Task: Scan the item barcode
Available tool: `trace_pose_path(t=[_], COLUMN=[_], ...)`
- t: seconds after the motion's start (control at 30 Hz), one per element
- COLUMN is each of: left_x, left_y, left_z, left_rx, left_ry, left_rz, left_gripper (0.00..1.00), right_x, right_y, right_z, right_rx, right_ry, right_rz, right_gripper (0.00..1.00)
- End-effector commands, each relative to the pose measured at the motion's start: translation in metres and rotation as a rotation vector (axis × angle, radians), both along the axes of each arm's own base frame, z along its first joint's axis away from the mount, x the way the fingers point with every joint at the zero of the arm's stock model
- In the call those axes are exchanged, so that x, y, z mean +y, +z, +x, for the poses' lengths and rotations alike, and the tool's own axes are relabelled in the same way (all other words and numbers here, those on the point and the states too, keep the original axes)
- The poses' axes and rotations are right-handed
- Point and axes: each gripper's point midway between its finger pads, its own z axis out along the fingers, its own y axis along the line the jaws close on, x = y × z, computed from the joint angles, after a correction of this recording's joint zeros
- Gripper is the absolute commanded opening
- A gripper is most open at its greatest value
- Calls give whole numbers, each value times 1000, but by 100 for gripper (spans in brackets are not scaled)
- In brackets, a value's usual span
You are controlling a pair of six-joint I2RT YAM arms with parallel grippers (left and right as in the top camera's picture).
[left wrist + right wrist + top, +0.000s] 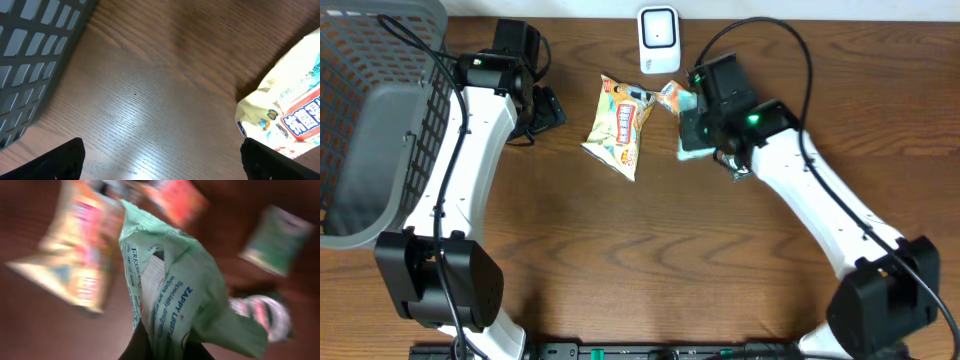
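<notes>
1. Bench [620, 260]: brown wood grain, carrying everything I logged.
2. Basket [360, 120]: grey, slotted, upper left of the overhead frame, beside the left arm [470, 150].
3. Left arm: its jaws stood wide open and empty over bare bench, left of the snack bag [618, 125]. The bag's edge showed at the right of the left wrist frame.
4. Right arm [820, 200]: its jaws were closed on the wipes packet [170, 280], right of centre in the overhead frame.
5. Snack bag: yellow, lying flat at centre, long axis running roughly top to bottom of the frame.
6. Scanner [658, 40]: white, at top centre, near the bench edge.
7. Wipes packet: pale green, pinched at one end, its length running away from the jaws. It hung just below and to the right of the scanner. I judged the right arm much the nearer for presenting it. The right wrist frame was smeared, and I could find no barcode.
8. Orange sachet [670, 95]: between scanner and packet, contact unclear.
</notes>
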Motion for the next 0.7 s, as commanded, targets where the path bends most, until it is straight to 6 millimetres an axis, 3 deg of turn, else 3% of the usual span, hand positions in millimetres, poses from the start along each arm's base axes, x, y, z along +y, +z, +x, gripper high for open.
trace_pose_path(t=[0.0, 0.13, 0.43, 0.57, 0.67], left_x=[4, 4, 4, 4, 4], left_y=[3, 3, 3, 3, 3], left_z=[0, 0, 0, 0, 0], left_rx=[-3, -3, -3, -3, -3], left_ry=[-10, -10, -10, -10, -10], left_rz=[16, 16, 16, 16, 16], left_gripper=[98, 98, 98, 98, 98], right_x=[-25, -34, -43, -35, -24], right_y=[-27, -66, -108, -113, -116], right_z=[6, -1, -16, -25, -38], right_rx=[-21, 27, 80, 109, 137], right_ry=[-78, -72, -24, 17, 74], right_rz=[-257, -456, -716, -718, -723], right_gripper=[1, 1, 1, 11, 29])
